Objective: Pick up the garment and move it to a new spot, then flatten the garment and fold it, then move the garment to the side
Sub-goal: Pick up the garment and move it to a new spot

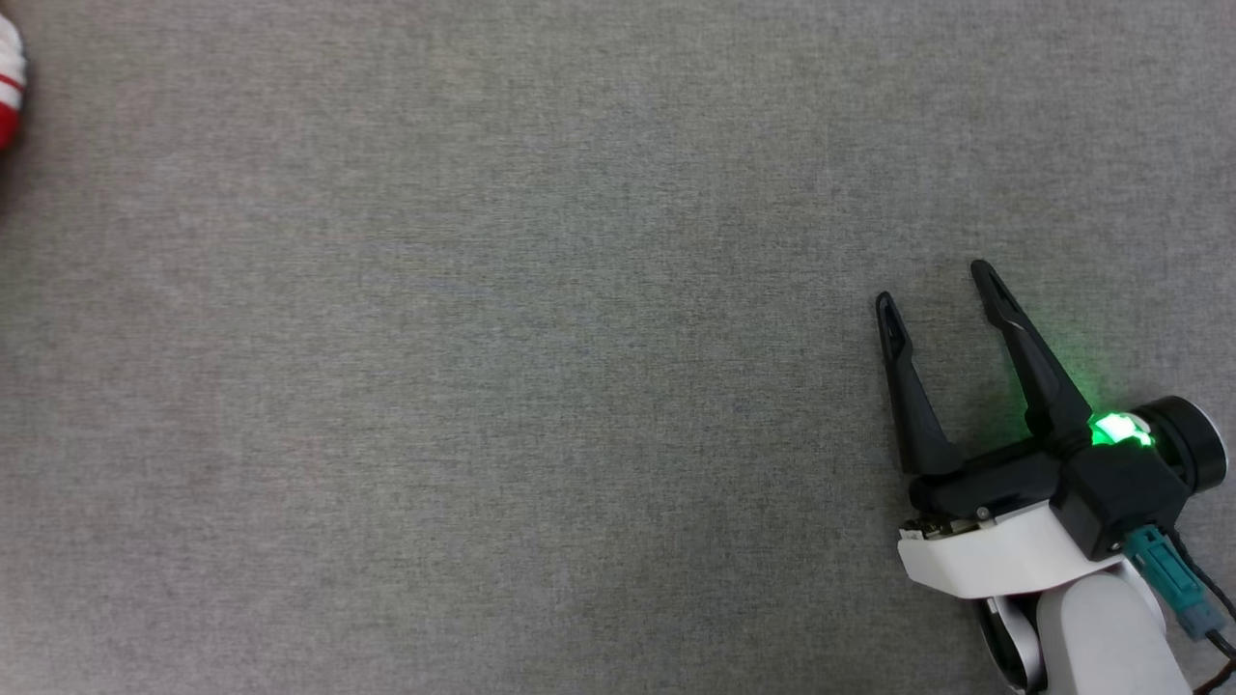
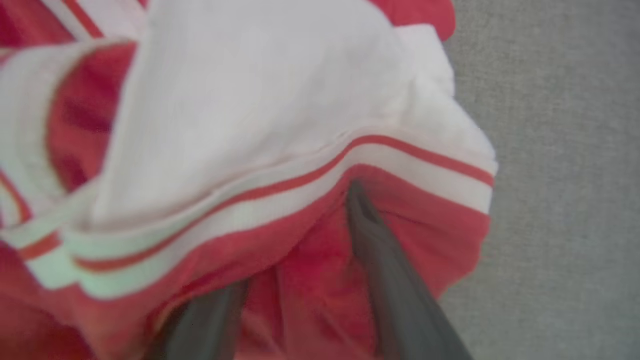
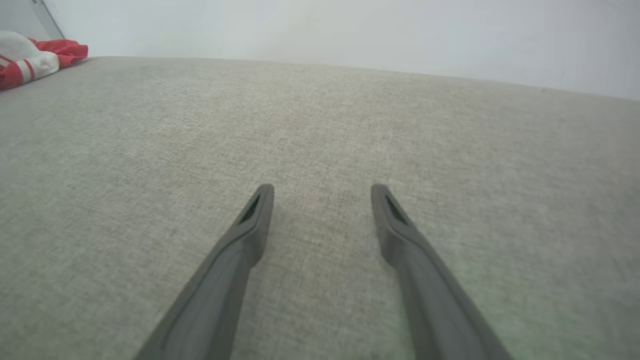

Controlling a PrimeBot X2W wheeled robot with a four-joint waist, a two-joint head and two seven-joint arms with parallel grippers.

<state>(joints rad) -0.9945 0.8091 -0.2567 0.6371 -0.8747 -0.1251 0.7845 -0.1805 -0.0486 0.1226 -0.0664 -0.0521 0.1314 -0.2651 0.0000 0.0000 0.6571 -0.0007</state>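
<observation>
Left fingers [image 2: 395,280] spread astride bunched garment [image 2: 250,100], lower centre; shallow bite could slip when lifted; right fingers [image 3: 420,270] open, idle.

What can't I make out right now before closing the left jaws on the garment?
- Head view: the garment is cut off by the left edge; shape and lettering unreadable.
- Left wrist view: close and blurred; red cloth hides the tip of one finger, so whether the left jaws have caught fabric is unclear.
- Right wrist view: the garment is small, distant and cropped at the left edge.
</observation>
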